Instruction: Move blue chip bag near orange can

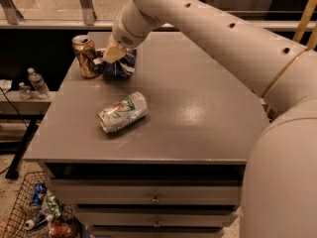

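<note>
Claw seen upon blue chip bag (grip cannot be told), bag laid just beside orange can, on table

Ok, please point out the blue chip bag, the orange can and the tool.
blue chip bag (123, 67): camera view, dark crinkled front.
orange can (86, 59): camera view, side wall.
tool (113, 53): camera view, pale tip at the bag.

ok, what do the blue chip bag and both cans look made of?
Blue chip bag: likely plastic film, crinkled, glossy; the tool is right at it. Orange can: seemingly metal, coppery sheen, silver rim. Silver-white can, lying on its side: seemingly metal, shiny, printed.
</note>
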